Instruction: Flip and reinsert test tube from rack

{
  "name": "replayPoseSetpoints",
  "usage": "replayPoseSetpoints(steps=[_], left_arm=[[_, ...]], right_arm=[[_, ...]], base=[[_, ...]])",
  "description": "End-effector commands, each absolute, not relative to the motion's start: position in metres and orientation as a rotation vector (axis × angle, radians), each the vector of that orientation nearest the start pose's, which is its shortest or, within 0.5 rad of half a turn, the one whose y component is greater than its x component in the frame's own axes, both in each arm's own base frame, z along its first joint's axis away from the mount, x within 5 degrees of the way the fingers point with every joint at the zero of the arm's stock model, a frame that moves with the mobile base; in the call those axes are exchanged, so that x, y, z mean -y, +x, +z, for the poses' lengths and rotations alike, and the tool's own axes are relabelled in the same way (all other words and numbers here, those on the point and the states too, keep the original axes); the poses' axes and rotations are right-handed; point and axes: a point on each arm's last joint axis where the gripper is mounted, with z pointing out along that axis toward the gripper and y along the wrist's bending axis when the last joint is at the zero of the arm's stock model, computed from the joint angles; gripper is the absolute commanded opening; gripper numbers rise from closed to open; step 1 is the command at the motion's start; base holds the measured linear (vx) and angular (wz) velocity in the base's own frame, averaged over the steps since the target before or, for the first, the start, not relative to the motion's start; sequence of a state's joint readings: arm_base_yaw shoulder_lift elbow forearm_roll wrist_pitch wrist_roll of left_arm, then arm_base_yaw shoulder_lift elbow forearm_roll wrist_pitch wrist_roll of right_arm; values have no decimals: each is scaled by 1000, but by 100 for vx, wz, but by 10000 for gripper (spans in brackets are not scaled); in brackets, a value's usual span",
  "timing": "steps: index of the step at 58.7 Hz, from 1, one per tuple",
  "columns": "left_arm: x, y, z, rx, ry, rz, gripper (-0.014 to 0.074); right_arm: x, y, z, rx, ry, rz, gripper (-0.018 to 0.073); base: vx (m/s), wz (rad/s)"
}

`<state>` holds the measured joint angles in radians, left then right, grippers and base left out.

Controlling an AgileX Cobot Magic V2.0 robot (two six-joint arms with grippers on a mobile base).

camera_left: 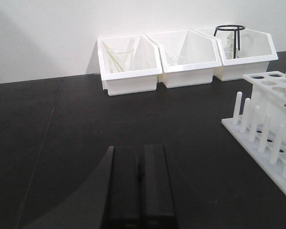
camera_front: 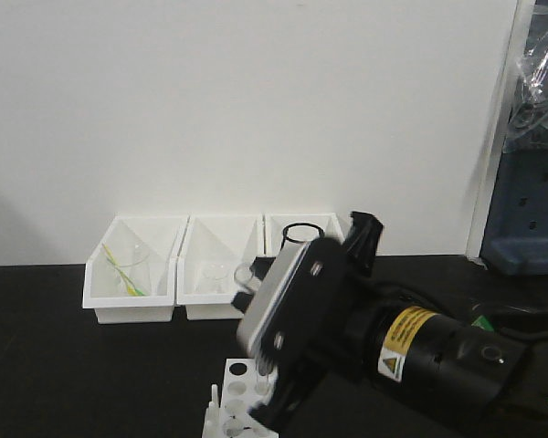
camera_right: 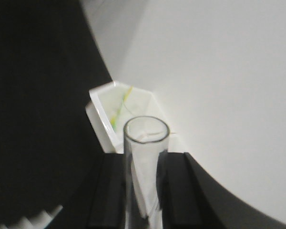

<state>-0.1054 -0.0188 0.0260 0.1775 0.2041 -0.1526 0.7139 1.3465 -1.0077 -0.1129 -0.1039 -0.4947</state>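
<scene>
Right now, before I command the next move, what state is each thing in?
right gripper: shut on the test tube.
test tube: open rim toward the wrist camera, looks empty, lower end hidden.
left gripper: shut, holding nothing.
rack: upright, nearest holes empty.
bins: upright, side by side.

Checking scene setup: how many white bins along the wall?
3, in a row against the wall: left bin, middle bin, right bin with a black ring stand. None seems hidden.
</scene>
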Motion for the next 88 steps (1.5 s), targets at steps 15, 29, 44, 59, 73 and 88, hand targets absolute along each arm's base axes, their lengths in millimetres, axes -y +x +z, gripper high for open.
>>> replayPoseSetpoints(steps=[15,29,44,59,73,88], left_arm=[[4,55,196,-1597,75,-58,-7],[4,55,196,-1597,75,-58,-7],[4,55,196,-1597,75,-58,-7],[4,55,196,-1597,75,-58,-7],[4,55,196,-1597,75,-58,-7],[4,55,196,-1597,75,-58,-7]], right_arm=[[-185,236,381,-1322,-340,512,-11],[-179,219,329,-1191,-392,529,-11],[-199,223,298,-1204,-586,537,-11],[-207,235,275,-1248,-586,533,-11],[-217,248,283,-1236,-578,534,-11],[-228,260,267,-1291,-604,522,-11]], base=[[0,0],[0,0],[0,0],[0,0],[0,0],[0,0]])
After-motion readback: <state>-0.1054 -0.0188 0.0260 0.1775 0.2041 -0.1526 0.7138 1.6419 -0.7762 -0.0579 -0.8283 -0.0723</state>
